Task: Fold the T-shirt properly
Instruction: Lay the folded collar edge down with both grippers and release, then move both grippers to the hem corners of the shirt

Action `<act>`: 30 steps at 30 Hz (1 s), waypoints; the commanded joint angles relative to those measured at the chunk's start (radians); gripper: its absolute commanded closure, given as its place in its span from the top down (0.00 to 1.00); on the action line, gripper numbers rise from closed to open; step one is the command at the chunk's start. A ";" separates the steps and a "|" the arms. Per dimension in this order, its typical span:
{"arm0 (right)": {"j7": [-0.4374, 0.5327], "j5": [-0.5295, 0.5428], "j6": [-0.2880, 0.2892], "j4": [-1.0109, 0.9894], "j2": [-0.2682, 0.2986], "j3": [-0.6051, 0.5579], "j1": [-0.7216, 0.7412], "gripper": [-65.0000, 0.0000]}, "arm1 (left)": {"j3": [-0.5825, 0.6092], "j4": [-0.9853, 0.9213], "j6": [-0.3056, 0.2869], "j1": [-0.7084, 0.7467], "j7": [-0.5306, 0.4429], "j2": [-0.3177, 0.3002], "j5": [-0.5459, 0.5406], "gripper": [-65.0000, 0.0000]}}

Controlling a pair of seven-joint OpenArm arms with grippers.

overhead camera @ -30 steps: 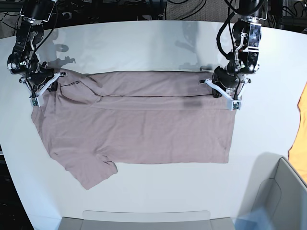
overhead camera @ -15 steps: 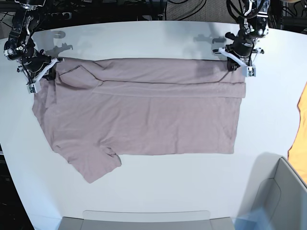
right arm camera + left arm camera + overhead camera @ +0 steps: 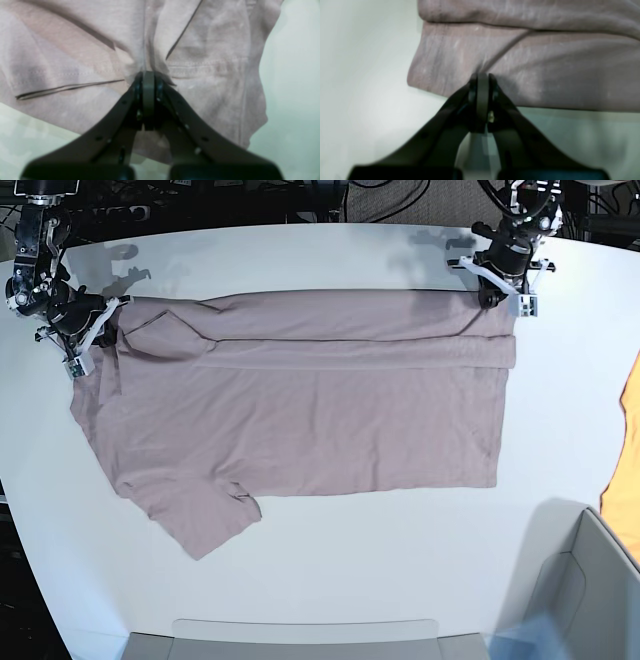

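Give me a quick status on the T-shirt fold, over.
Left end effector and right end effector both shut on the T-shirt far edge. Shirt's far edge held up off the table, top strip folded over. Nothing in the way.

light: bright, even overhead | shadows: soft | wrist views: blurred, perhaps motion | base view: edges bowed
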 commanded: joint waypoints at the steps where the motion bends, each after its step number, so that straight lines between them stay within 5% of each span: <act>1: -0.134 -0.074 -0.001 -0.018 0.006 -0.021 -0.040 0.00 | -0.007 -0.025 0.050 0.082 0.394 0.004 0.027 0.00; 11: -0.102 -0.071 -0.001 0.019 0.008 -0.036 -0.062 0.00 | -0.133 0.216 0.051 0.176 0.406 0.010 0.027 0.00; 21: -0.111 -0.008 -0.004 0.195 -0.038 0.120 -0.109 0.00 | -0.139 0.369 0.057 0.042 0.398 0.011 0.027 0.00; 30: -0.110 -0.009 -0.004 0.267 -0.049 0.179 -0.091 0.00 | -0.126 0.378 0.056 -0.117 0.406 0.093 0.027 0.00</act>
